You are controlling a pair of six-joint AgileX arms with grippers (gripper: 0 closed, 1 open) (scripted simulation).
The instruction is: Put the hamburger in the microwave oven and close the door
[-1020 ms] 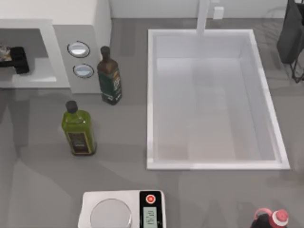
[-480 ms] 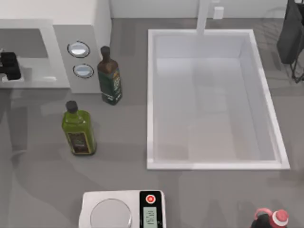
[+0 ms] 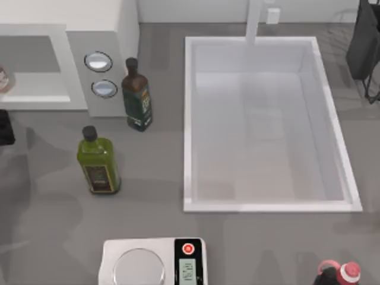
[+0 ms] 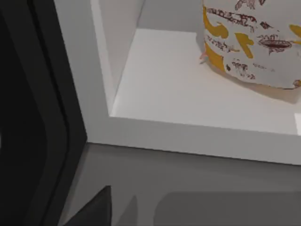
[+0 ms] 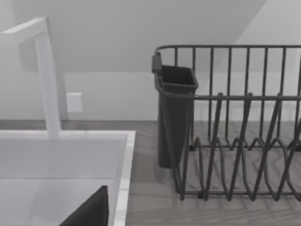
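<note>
- A kitchen, rendered in simulation; a grey counter (image 3: 154, 202) runs throughout
- A deep white sink (image 3: 267, 124) set into it, with a white tap (image 5: 47, 75) at the back wall
- A white microwave oven (image 3: 77, 65) with 2 round silver knobs (image 3: 98, 61)
- 2 oil bottles (image 3: 137, 95) beside it; a kitchen scale (image 3: 154, 261) at the near edge
- A dark wire dish rack (image 5: 235, 122) beside the sink
</note>
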